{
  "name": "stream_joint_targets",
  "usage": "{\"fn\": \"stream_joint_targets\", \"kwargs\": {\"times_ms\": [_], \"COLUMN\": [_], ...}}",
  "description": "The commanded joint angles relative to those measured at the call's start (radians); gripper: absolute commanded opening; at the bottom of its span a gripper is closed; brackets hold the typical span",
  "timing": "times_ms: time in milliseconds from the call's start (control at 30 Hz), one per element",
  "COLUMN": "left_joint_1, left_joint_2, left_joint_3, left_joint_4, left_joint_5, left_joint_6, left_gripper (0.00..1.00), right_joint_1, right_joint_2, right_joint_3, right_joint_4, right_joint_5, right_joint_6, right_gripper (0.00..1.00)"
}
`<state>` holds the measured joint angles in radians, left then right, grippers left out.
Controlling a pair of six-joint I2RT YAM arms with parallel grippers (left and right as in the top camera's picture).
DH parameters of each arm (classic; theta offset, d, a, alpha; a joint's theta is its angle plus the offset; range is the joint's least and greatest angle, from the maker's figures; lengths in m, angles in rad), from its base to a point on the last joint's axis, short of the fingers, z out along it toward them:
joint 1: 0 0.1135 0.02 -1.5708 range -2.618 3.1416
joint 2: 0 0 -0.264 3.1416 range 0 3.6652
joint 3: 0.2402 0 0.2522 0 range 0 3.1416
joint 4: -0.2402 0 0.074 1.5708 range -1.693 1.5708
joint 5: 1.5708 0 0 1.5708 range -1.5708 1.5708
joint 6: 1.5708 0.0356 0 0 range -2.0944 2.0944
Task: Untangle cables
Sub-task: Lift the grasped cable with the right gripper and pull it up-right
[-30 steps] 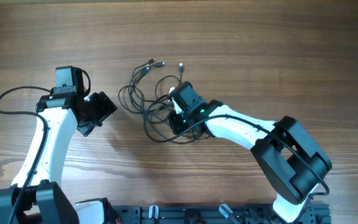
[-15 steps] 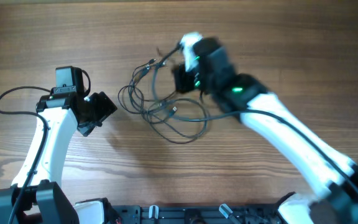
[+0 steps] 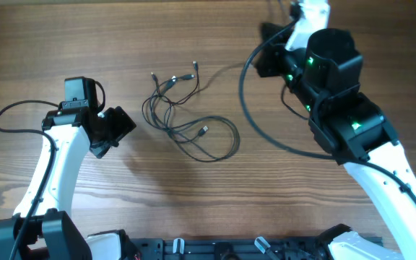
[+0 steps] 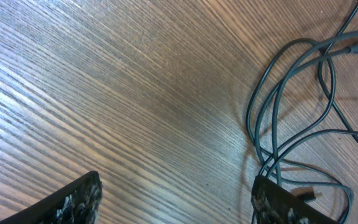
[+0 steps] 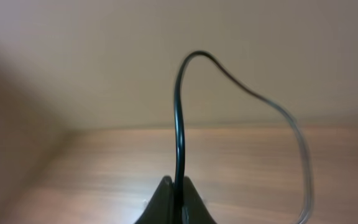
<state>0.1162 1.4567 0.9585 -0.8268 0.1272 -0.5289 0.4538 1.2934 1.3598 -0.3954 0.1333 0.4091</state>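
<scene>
Over the left half of the tabletop [image 3: 42, 43] the left gripper [image 3: 118, 128] hung with its jaws spread wide, grasping nothing. Just to its right the looped cables [image 3: 193, 133] lay in a loose tangle near the tabletop's middle. Toward the far edge the right gripper [image 3: 268, 47] sat high, clenched on one thin cable [image 5: 179, 112] that arched upward from its tips.

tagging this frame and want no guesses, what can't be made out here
- Overhead: the right fingers are too dark to separate from the right arm at its wrist.
- Right wrist: the held cable blurs at its far loop and runs off the bottom edge, so its end is unseen.
- Left wrist: the cables are cut off by the right and bottom edges.
</scene>
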Motion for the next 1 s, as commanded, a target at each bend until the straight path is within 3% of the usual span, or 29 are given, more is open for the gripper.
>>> {"fn": "stream_joint_targets", "kwargs": {"times_ms": [0, 100, 300, 500, 567, 633, 667, 767, 967], "left_joint_1": [0.003, 0.003, 0.003, 0.003, 0.003, 0.003, 0.003, 0.003, 0.003], "left_joint_2": [0.002, 0.002, 0.002, 0.002, 0.002, 0.002, 0.002, 0.002, 0.002], "left_joint_3": [0.004, 0.004, 0.004, 0.004, 0.004, 0.004, 0.004, 0.004, 0.004], "left_joint_4": [-0.001, 0.000, -0.001, 0.000, 0.000, 0.000, 0.000, 0.000, 0.000], "left_joint_5": [-0.013, -0.013, -0.013, -0.013, -0.013, -0.013, -0.013, -0.013, -0.013], "left_joint_6": [-0.003, -0.003, -0.003, -0.003, -0.003, -0.003, -0.003, -0.003, -0.003], "left_gripper": [0.79, 0.79, 0.79, 0.79, 0.79, 0.79, 0.79, 0.79, 0.79], "right_joint_1": [-0.053, -0.128, -0.289, -0.370, -0.370, -0.370, -0.370, -0.368, -0.350], "right_joint_2": [-0.006, 0.018, 0.079, 0.158, 0.180, 0.207, 0.215, 0.261, 0.333], "right_joint_3": [0.006, 0.006, 0.006, 0.006, 0.006, 0.006, 0.006, 0.006, -0.008], "right_joint_4": [-0.169, -0.333, -0.506, -0.531, -0.530, -0.515, -0.505, -0.476, -0.492], "right_joint_5": [0.412, 0.504, 0.497, 0.267, 0.213, 0.094, 0.035, -0.214, -0.457], "right_joint_6": [0.139, 0.171, 0.200, 0.109, 0.106, 0.097, 0.074, -0.017, -0.016], "right_gripper": [0.04, 0.04, 0.04, 0.04, 0.15, 0.43, 0.50, 0.56, 0.54]}}
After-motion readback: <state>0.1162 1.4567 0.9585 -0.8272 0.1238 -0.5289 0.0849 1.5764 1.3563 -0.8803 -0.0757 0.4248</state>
